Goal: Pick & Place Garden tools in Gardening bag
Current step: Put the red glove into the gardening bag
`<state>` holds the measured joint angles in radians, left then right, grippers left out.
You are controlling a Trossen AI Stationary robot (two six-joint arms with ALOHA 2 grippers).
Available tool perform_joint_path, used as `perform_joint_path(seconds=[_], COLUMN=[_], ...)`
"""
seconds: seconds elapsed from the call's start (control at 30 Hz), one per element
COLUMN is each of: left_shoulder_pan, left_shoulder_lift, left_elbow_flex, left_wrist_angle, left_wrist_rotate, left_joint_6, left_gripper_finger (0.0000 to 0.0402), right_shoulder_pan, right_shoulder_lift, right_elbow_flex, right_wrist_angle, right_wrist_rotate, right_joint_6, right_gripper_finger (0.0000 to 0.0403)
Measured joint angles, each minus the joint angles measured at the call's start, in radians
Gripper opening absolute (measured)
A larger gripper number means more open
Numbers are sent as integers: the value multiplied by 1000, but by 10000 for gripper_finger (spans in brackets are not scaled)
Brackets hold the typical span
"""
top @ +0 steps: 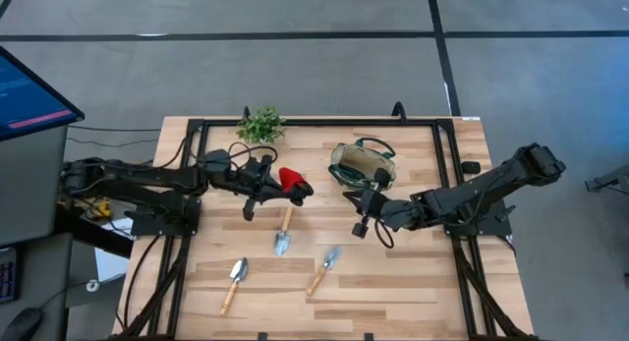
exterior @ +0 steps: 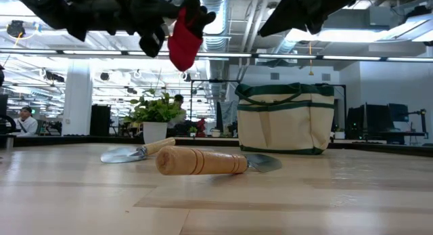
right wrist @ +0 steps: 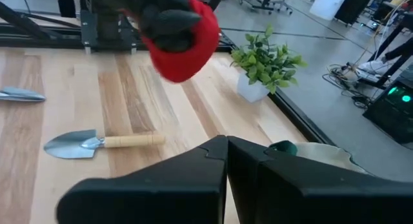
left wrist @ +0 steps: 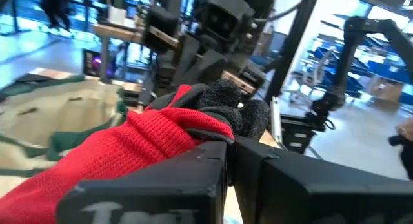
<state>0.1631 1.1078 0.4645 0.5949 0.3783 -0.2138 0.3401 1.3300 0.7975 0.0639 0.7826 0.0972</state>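
Hanging above the middle of the light wooden tabletop (top: 413,282), the left gripper (top: 291,187) has its fingers clamped on a red-and-black glove (top: 292,180), which dangles clear of the surface in the low view. The right gripper (top: 363,223) waits in the air just in front of the gardening bag (top: 362,162), its fingers pressed together with nothing between them.

The gardening bag, beige with dark green trim, stands upright toward the far side of the tabletop, right of centre. Three trowels with silver heads and pale wooden handles lie flat on the planks: one trowel (top: 284,231) just below the held glove, a second trowel (top: 234,282) nearer the front left, and a third trowel (top: 324,268) to its right, well apart from the bag. A small potted plant (top: 261,125) in a white pot sits at the far edge, left of the bag.

A black metal frame (top: 444,154) borders the plank surface, and the arms' bases are mounted on it at either side. Grey floor with dark lines surrounds the table, and a lit monitor (top: 29,90) stands at the far left. Beyond the table, the low view shows an open workshop with exposed ceiling ducts, strip lights, white columns, and a seated person (exterior: 26,120) at the far left.
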Motion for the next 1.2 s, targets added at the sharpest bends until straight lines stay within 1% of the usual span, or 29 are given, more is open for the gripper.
perform_joint_path(seconds=[0.1,0.3,0.43,0.6,0.77,0.83,0.9,1.0,1.07,1.2], left_shoulder_pan=[0,10,20,15,14,14,14,14,14,14], left_shoulder_lift=[50,119,132,132,132,132,132,132,132,131], left_elbow_flex=[28,70,82,82,82,82,82,82,82,82], left_wrist_angle=[-1,-1,0,4,5,5,6,6,6,6], left_wrist_rotate=[38,40,39,38,36,34,25,-24,-37,-43], left_joint_6=[4,64,81,82,83,93,105,117,137,154], left_gripper_finger=[1,1,1,1,1,1,1,1,1,1], right_shoulder_pan=[0,0,-2,-30,-75,-95,-120,-162,-184,-207], right_shoulder_lift=[0,0,0,0,0,0,0,0,0,0], right_elbow_flex=[0,0,0,0,0,0,0,0,0,0], right_wrist_angle=[16,51,50,62,164,177,178,178,177,179], right_wrist_rotate=[-14,-131,-137,-203,-210,-223,-259,-364,-408,-440], right_joint_6=[-1,-77,-105,-97,-15,41,119,262,346,413], right_gripper_finger=[0,0,0,0,3,15,35,72,97,145])
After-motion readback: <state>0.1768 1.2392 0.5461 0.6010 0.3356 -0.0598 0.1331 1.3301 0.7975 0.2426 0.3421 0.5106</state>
